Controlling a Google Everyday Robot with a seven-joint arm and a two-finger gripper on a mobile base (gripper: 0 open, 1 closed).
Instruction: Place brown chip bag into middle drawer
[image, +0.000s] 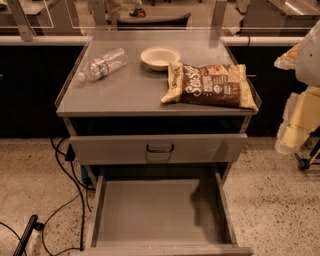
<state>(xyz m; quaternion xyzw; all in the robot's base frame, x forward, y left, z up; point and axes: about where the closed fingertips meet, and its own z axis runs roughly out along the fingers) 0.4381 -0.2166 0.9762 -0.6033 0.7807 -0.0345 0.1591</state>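
Observation:
The brown chip bag (212, 86) lies flat on the right side of the grey cabinet top (125, 90), its left end touching a white bowl (160, 57). The middle drawer (150, 212) is pulled out wide below, and its flat grey floor holds nothing. My gripper (295, 127) shows as white and pale-yellow parts at the right edge of the camera view. It is beside the cabinet, to the right of the bag and apart from it, and it holds nothing that I can see.
A clear plastic water bottle (102, 64) lies on the top's left side. The upper drawer (159, 148), with a dark handle, is closed. Black cables (70, 175) trail on the speckled floor to the left. A counter runs behind.

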